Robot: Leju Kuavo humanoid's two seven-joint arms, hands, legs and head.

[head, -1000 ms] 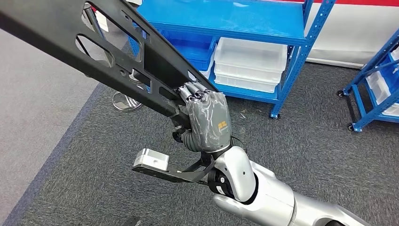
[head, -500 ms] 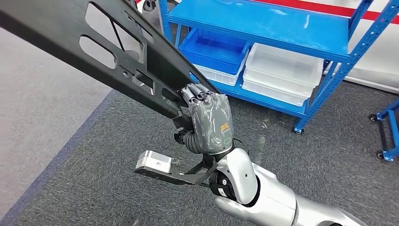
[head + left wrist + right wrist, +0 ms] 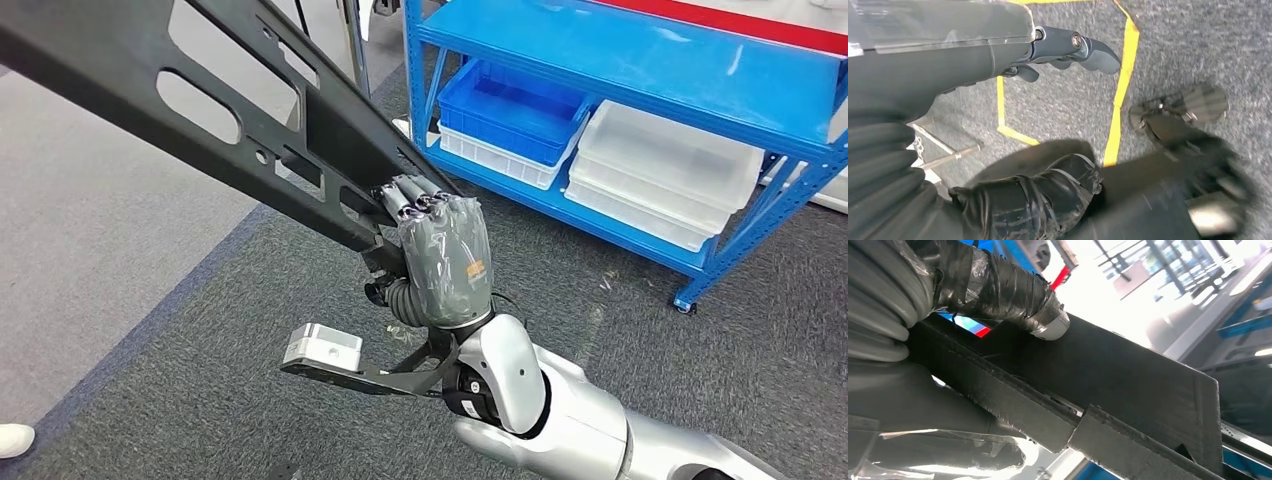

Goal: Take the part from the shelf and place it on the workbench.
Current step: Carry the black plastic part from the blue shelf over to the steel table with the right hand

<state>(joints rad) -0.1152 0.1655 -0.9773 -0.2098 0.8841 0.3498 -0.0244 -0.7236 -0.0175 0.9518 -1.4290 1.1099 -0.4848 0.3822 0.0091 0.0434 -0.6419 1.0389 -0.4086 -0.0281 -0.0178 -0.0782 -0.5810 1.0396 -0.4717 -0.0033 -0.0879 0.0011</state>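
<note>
Black part (image 3: 250, 130), its far end cut off, gripped by right hand (image 3: 440, 255); left hand (image 3: 1058, 47) empty.

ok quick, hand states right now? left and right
Left hand: holding nothing, fingers look loosely apart, so open.
Right hand: closed on the long black part, gripping it near one end.

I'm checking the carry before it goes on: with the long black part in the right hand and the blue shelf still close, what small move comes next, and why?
Probably keep turning away from the blue shelf toward the workbench, grip unchanged. The right hand holds the long black part at one end, so the part juts far out to the left, raised above the grey carpet. No workbench is in view yet.
</note>
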